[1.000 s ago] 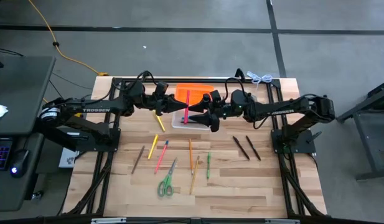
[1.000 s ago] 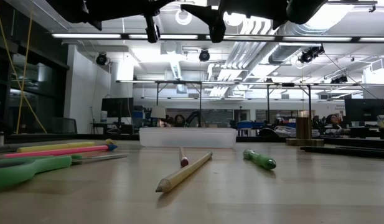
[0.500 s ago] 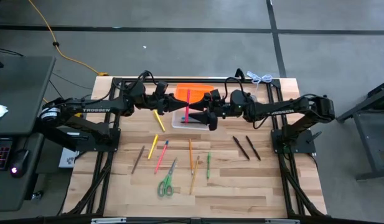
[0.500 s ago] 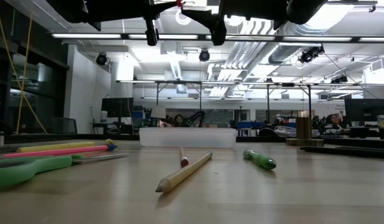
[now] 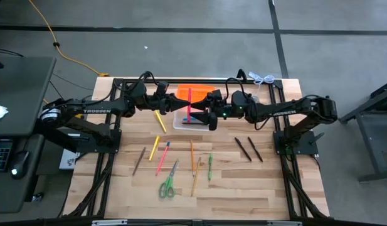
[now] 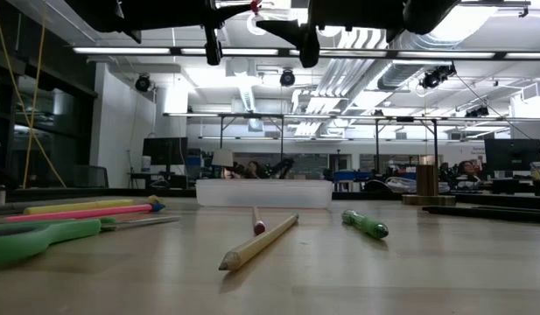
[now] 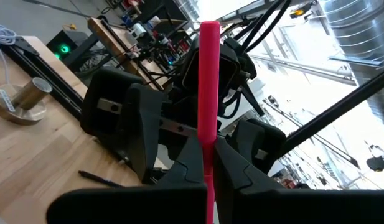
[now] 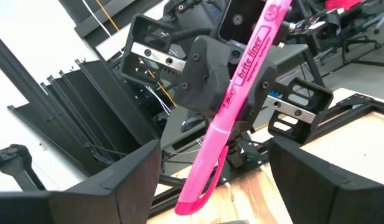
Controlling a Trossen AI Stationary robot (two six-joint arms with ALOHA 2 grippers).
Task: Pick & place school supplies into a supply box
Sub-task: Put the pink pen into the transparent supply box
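- Pink highlighter (image 5: 189,105) upright over supply box (image 5: 194,119), pinched in closed left tool (image 5: 180,99); right tool (image 5: 211,112) just beside, spread wide, empty.
- Low view: pencil (image 6: 259,241) lying on desk (image 6: 340,271).
- Right wrist view: highlighter between the open fingers (image 8: 123,186), untouched.

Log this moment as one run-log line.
left hand: shut on pink highlighter | right hand: open around it | over supply box

Evenly lit from above, soft shadows on the tabletop (image 5: 243,182). Bright ceiling strip lights (image 6: 252,51) glaring in the low view, blowing out white. Near pencil (image 6: 256,242) blurred up close. Washed-out window glare behind the pink highlighter (image 8: 235,99).
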